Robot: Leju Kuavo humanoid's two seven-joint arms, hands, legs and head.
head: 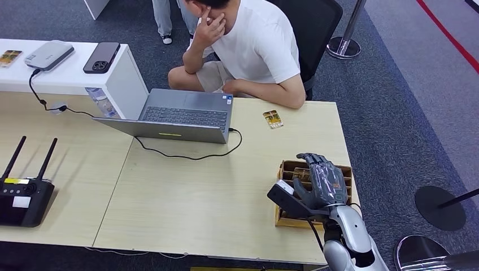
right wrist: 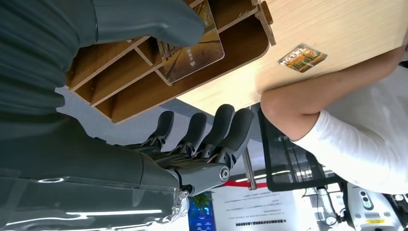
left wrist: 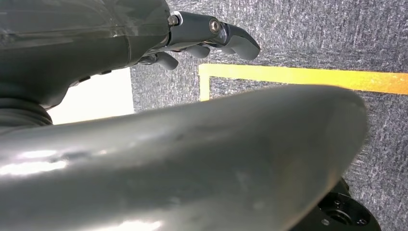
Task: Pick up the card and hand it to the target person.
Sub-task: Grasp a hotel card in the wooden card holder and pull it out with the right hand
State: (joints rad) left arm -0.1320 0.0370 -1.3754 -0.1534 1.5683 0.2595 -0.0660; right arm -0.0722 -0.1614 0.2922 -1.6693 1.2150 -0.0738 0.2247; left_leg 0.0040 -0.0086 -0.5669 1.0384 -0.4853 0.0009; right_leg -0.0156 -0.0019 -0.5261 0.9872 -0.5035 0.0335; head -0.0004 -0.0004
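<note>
An office: light wooden desks [head: 186, 197], open laptop [head: 181, 116], router [head: 22, 195], grey carpet [head: 395, 113], stanchion bases [head: 343, 48].

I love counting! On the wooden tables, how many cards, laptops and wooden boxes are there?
Cards: 2, one lying loose and one in the box
Laptops: 1
Wooden boxes: 1
Total: 4

The right hand [right wrist: 192, 144] hovered over a wooden divided holder [right wrist: 144, 91], fingers [right wrist: 219, 127] extended and apart, holding nothing. A card [right wrist: 190, 55] stood in one compartment. Another card [right wrist: 302, 57] lay on the table [right wrist: 337, 33] near a seated person's arm [right wrist: 327, 96].
</note>
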